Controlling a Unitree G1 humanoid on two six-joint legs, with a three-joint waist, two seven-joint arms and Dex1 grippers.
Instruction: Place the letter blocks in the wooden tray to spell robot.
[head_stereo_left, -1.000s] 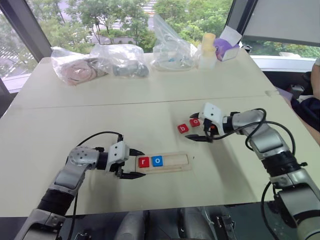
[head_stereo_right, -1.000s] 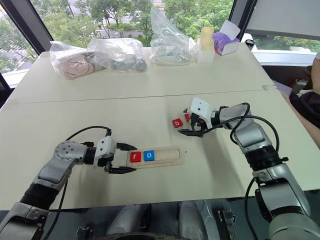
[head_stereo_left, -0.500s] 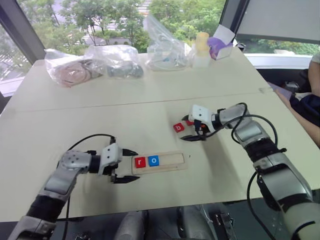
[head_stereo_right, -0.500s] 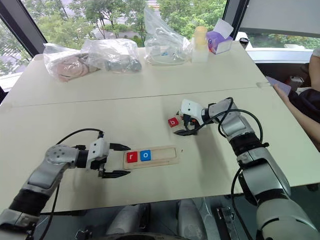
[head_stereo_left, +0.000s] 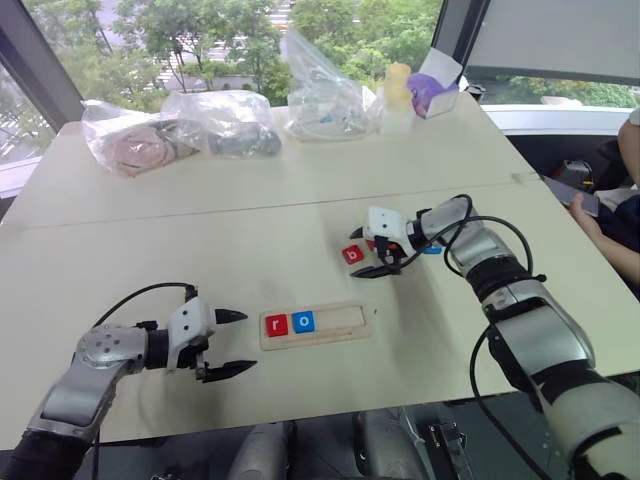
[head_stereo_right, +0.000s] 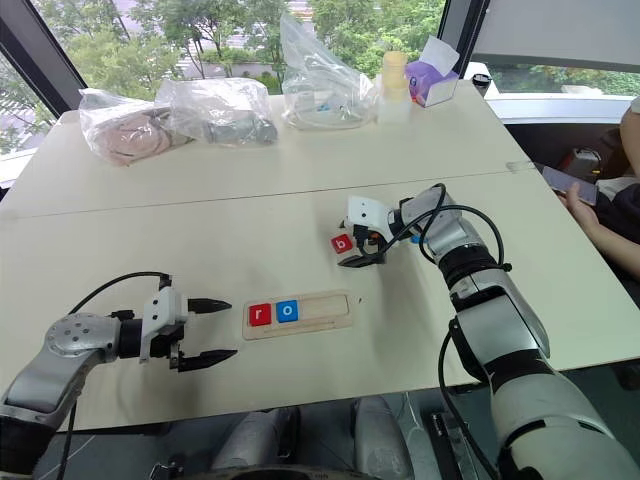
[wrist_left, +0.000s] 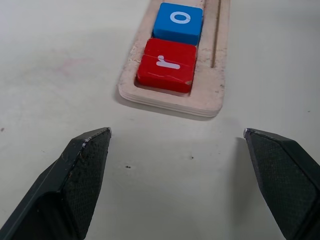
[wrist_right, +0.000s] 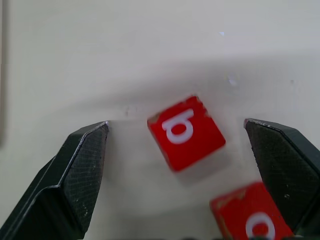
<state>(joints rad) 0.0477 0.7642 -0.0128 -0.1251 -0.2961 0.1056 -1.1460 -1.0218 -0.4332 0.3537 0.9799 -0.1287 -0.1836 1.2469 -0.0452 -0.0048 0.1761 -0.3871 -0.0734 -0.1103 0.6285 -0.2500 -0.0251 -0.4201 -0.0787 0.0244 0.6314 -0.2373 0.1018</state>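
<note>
The wooden tray lies near the table's front edge. A red r block and a blue o block sit side by side at its left end. My left gripper hovers open just off that end, empty, a short gap from the tray. Farther back and to the right, a red b block lies loose on the table. My right gripper is open with a finger on either side of the b block, apart from it. A red o block lies beside it.
Several clear plastic bags line the table's far edge, with a pale bottle and a purple box. A person sits at the right edge. A seam crosses the table behind the blocks.
My left gripper has opened and drawn back to the left, away from the tray's end. My right gripper has moved left and lower over the b block. The camera view has shifted.
</note>
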